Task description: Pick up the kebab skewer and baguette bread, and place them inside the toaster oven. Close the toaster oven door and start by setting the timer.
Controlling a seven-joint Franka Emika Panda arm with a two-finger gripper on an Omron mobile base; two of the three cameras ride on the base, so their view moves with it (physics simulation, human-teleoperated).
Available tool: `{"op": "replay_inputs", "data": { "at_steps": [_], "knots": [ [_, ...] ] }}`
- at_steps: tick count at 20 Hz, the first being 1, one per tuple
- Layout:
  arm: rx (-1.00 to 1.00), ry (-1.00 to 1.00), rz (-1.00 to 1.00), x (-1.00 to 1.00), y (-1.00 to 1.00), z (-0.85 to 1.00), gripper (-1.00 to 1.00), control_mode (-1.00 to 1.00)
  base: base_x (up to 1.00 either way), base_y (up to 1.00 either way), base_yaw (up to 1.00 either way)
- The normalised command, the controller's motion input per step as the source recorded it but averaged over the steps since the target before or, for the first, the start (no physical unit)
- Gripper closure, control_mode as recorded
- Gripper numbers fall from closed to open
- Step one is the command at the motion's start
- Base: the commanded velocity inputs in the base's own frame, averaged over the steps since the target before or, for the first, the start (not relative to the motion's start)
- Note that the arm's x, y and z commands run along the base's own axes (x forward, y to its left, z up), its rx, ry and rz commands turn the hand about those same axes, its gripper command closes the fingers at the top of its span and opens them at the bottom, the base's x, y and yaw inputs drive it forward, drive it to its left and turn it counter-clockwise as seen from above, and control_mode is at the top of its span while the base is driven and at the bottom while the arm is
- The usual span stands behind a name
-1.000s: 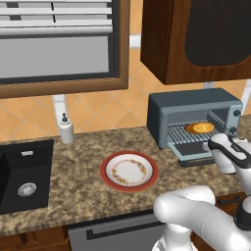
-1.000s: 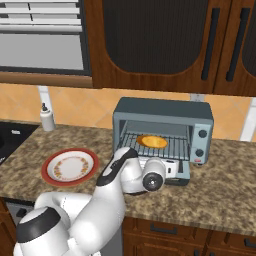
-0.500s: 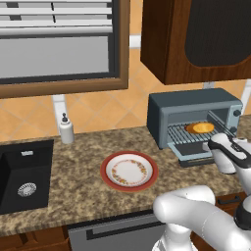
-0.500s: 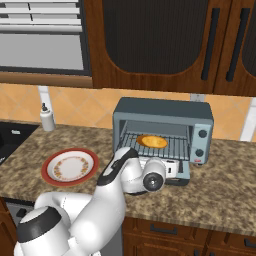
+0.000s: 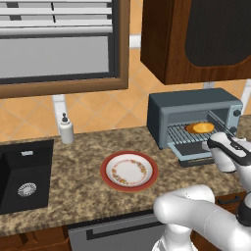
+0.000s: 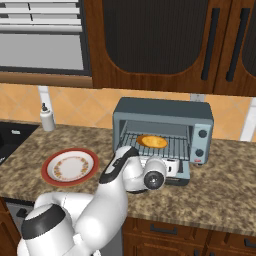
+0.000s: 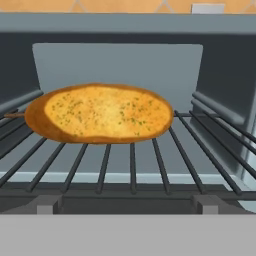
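One baguette bread [image 7: 102, 114] lies ahead of the tool [image 6: 172, 167].

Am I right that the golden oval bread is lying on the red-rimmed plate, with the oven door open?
Not quite. The golden oval baguette bread lies on the wire rack inside the blue-grey toaster oven, as the hand view shows. The red-rimmed plate holds no bread. The oven door is open.

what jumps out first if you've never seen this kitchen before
The oval golden baguette bread lies on the wire rack inside the boxy blue-grey toaster oven, whose door hangs open. The white robot arm's gripper sits right at the oven's mouth. A red-rimmed round plate lies on the granite counter.
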Motion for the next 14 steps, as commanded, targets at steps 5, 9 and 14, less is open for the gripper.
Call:
{"op": "replay_inputs", "data": {
  "at_steps": [5,9,14],
  "knots": [
    [0.00,0.00,0.00,0.05,0.00,-0.04,-1.00,-1.00,0.00,0.00,0.00],
    [0.00,0.00,0.00,0.11,0.00,0.00,-1.00,-1.00,0.00,0.00,0.00],
    [0.00,0.00,0.00,0.08,0.00,-0.02,-1.00,-1.00,0.00,0.00,0.00]
  ]
}}
